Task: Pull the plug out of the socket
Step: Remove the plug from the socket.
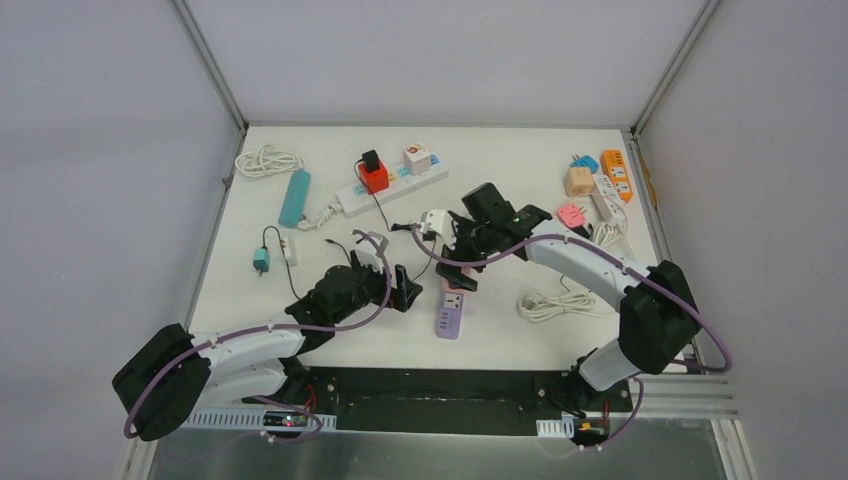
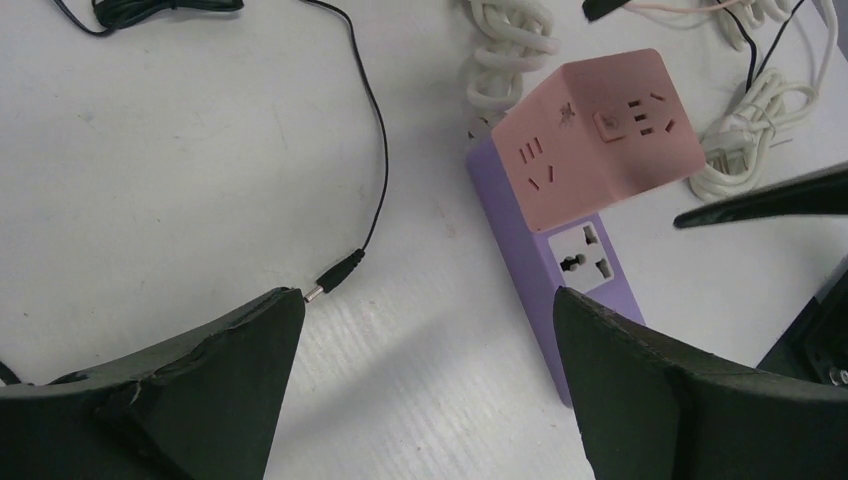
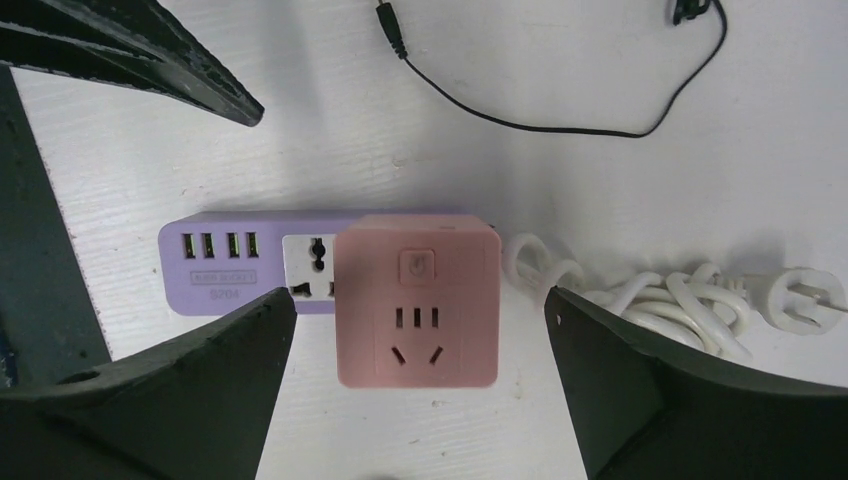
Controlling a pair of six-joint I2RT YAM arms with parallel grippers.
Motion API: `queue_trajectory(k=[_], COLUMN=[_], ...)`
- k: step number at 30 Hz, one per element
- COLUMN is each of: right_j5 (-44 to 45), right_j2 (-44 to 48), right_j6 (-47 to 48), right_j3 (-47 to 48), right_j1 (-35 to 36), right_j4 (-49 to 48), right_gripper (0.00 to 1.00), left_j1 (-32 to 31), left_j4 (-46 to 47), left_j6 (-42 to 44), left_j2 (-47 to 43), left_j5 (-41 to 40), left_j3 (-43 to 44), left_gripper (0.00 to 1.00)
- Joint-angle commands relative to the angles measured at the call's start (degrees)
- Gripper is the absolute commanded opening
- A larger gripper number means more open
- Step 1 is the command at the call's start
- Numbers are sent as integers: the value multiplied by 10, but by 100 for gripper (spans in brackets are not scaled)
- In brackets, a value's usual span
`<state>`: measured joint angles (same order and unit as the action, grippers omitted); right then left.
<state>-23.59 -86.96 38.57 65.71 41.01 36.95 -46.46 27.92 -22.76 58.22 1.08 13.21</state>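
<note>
A: Two grippers in play, both spread wide, neither holding a thing. Where's the pink cube plug [image 2: 590, 130]?
B: Seated on the purple socket strip [image 2: 522, 245], at the end beside the coiled white cord [image 3: 660, 300], on the table [image 1: 520, 180]. The right gripper [image 3: 420, 300] hangs right over it, a finger either side, gaps showing both ways.
A: And the left gripper [image 2: 428, 295]?
B: Low by the strip's other end, a black cable [image 2: 338, 272] tip lying just off one finger.
</note>
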Motion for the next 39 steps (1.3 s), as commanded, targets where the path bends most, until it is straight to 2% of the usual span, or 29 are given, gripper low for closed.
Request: queue_trajectory(k=[1,5,11,12,15,16,17,18,26,32,39], right_j5=[45,73,81,81,77,75,71,67,-15,-73,-80], right_j2=[-24,-42,-56,-54,-43,-39,-35,-31,24,44,49], right_j6=[-8,4,22,27,45,51,56,58,49,38,27], right_j3=[-7,-18,-19,-19,-22,-25,-27,-30,-80,-107,-132], right_j1=[31,41,48,48,48,47,46,44,-2,-39,-59], right_j4=[-28,-35,-24,-21,-13,-12,-10,-13,-65,-103,-149], right_gripper=[100,94,73,62,38,27,8,0,0,0,0], left_j1=[0,0,0,0,0,0,0,0,-1,-5,-26], left_j4=[27,20,21,24,37,47,57,68,165,232,289], left_j6=[-20,-29,-35,-42,-76,-90,-106,-123,-245,-267,-298], left_j2=[5,10,17,19,31,36,41,47,108,184,282], left_j5=[-38,-50,-48,-46,-32,-23,-16,-12,57,101,144], left_j3=[2,3,7,7,6,6,4,2,-10,-2,32], left_gripper=[99,99,99,99,99,99,99,99,99,98,90])
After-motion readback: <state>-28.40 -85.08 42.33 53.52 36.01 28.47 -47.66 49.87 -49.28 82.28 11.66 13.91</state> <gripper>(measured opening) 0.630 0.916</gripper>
